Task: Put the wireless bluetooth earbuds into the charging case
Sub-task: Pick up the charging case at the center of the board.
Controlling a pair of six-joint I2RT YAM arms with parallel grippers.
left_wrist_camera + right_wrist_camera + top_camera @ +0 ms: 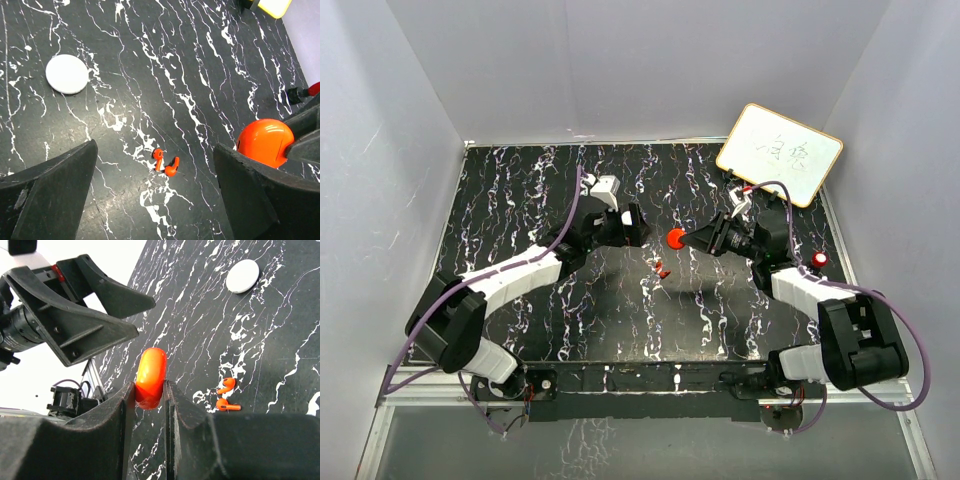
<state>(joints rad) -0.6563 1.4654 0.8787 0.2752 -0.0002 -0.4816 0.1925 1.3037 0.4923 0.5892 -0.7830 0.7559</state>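
Note:
The round red charging case (676, 238) is held flat above the table by my right gripper (692, 239), which is shut on it. The right wrist view shows the case (150, 371) pinched between the two fingers. The two tiny red earbuds (663, 268) lie side by side on the black marbled table, below the case. In the left wrist view they (166, 163) lie between my left gripper's spread fingers, with the case (265, 141) at the right. My left gripper (640, 225) is open and empty, facing the case from the left.
A white round disc (67, 73) lies flat on the table beyond the earbuds, also in the right wrist view (243, 276). A white board with a yellow rim (779, 153) leans at the back right. White walls enclose the table.

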